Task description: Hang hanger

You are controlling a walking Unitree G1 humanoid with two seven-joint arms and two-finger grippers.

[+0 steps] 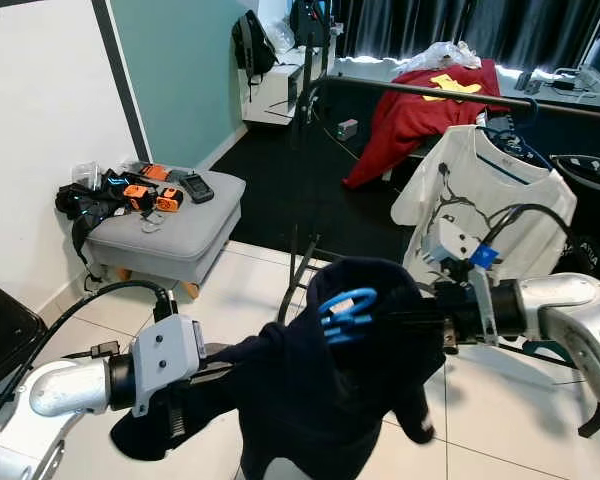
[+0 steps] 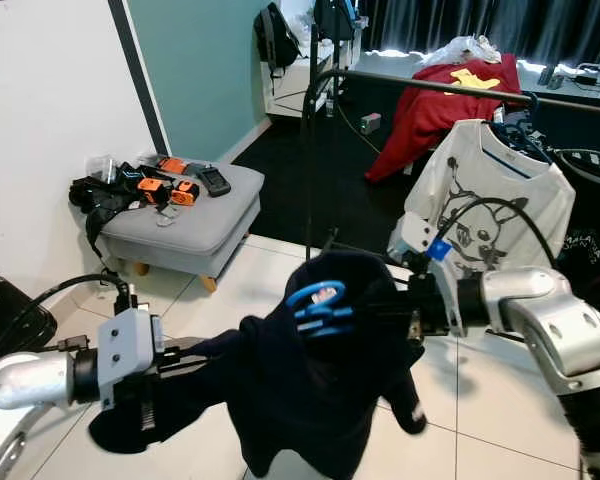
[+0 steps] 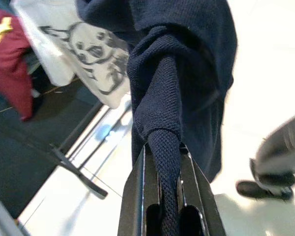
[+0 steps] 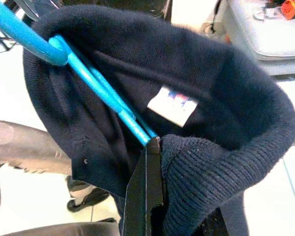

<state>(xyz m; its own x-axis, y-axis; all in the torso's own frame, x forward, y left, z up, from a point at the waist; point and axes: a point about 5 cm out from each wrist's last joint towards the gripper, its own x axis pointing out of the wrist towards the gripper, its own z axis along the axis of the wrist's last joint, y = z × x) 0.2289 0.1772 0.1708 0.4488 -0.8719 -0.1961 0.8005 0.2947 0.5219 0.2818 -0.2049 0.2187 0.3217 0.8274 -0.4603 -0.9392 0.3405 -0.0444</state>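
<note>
Left wrist view puts your left tool nearest, fingers pinched on a bunched fold of the navy sweater. Your right tool is clamped on the knit collar together with the blue hanger (its hook pokes out of the neck opening). You hold the garment in mid-air over the white tile floor. Beyond it stands the black clothes rack, a white printed T-shirt hanging there. Farther left sits a grey ottoman.
</note>
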